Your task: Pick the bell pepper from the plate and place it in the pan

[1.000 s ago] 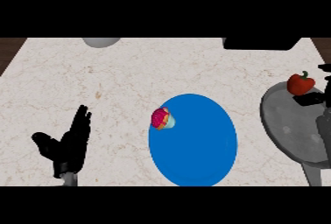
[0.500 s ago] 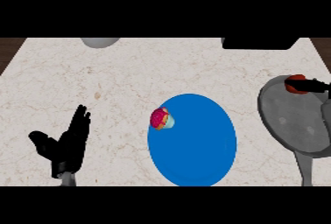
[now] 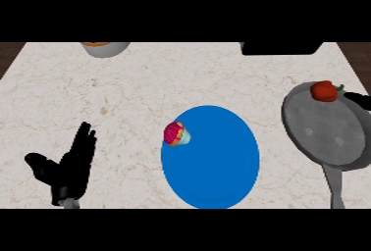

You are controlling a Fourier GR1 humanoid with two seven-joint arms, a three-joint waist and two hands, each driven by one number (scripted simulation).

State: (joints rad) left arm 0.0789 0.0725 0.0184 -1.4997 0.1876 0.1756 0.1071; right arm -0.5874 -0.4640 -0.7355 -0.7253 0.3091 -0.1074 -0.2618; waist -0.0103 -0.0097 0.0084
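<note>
Counter: pale marbled stone counter (image 3: 145,93) carries everything.
Plate: round blue plate (image 3: 217,171) at centre holds only a pink-frosted cupcake (image 3: 176,134) at its left rim.
Pan: round grey metal pan (image 3: 330,137) at right, handle toward the near edge; the red bell pepper (image 3: 324,91) sits at its far rim.
Bowl: grey bowl (image 3: 105,48) at the far edge, something orange inside.
Left hand: black left hand (image 3: 69,169) rests open, fingers straight, holding nothing.
Right hand: black right hand (image 3: 358,99) shows only a sliver beside the pepper; fingers cannot be told.

Red bell pepper (image 3: 324,91) sits at the pan (image 3: 330,137)'s far rim.
</note>
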